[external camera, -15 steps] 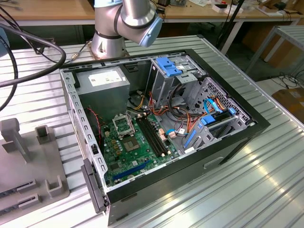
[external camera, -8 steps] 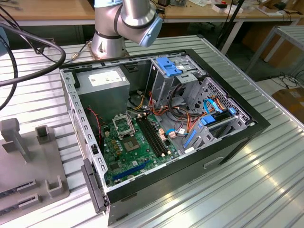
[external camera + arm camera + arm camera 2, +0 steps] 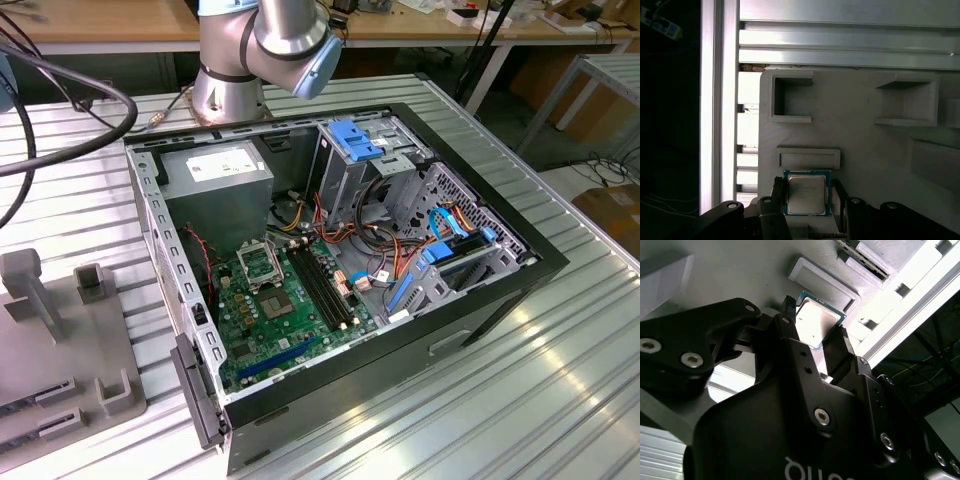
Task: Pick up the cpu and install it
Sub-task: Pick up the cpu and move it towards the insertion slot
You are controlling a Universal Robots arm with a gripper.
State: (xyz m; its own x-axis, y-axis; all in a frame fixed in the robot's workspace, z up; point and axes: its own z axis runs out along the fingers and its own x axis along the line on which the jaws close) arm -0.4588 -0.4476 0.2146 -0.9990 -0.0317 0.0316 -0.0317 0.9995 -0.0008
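Step in hand: the picking-up part. The pincer (image 3: 815,319) is down at the cpu (image 3: 807,194), over a grey tray (image 3: 865,150).
Pincer: its two black sides press on two opposite edges of the chip. To me it looks clamped on the cpu.
Where the cpu is: between the pincer's sides, with its shiny top facing up. It is just beside a raised box shape (image 3: 810,157) on the tray. I cannot tell if it rests on the tray or hangs a little above it.
Tray: it lies on the ribbed metal desk (image 3: 560,380). The open computer case (image 3: 545,262) stands on that desk too.
Where it must go: the silver socket frame (image 3: 258,262) on the green board (image 3: 300,335) inside the case, well apart from the tray.
Done so far: the chip is not in the case, so the putting-in part is not yet done.
What the next move calls for: I think a firm, flat hold, because the chip is thin and could slip or tip. It has to get over the case wall without a bump. Then it has to meet the socket flat, straight and the right way round.
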